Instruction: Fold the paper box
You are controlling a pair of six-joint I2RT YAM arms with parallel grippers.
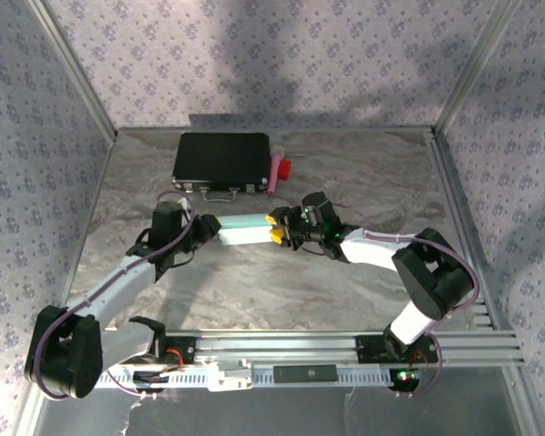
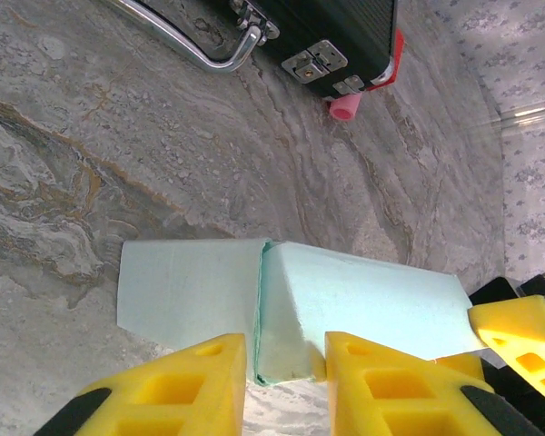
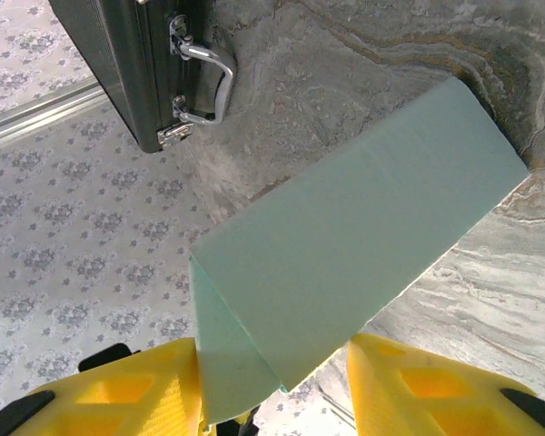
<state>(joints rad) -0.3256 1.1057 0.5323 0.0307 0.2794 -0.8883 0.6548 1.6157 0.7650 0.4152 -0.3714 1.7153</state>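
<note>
The paper box (image 1: 245, 229), a pale light-blue long box, is held above the table between my two grippers. My left gripper (image 1: 207, 229) is at its left end. In the left wrist view the paper box (image 2: 363, 304) has an open flap (image 2: 186, 286) lying flat, and my left gripper (image 2: 286, 386) straddles the box's end corner. One yellow finger (image 2: 391, 381) touches it and a thin gap remains at the other. My right gripper (image 1: 277, 229) is at the right end. Its jaws (image 3: 272, 400) stand open around the box (image 3: 345, 236), one finger against the end flap.
A black case (image 1: 222, 162) with a metal handle (image 2: 195, 45) lies behind the box. A pink and red object (image 1: 280, 168) sits at its right side. Patterned walls and metal rails enclose the marbled table (image 1: 363, 182).
</note>
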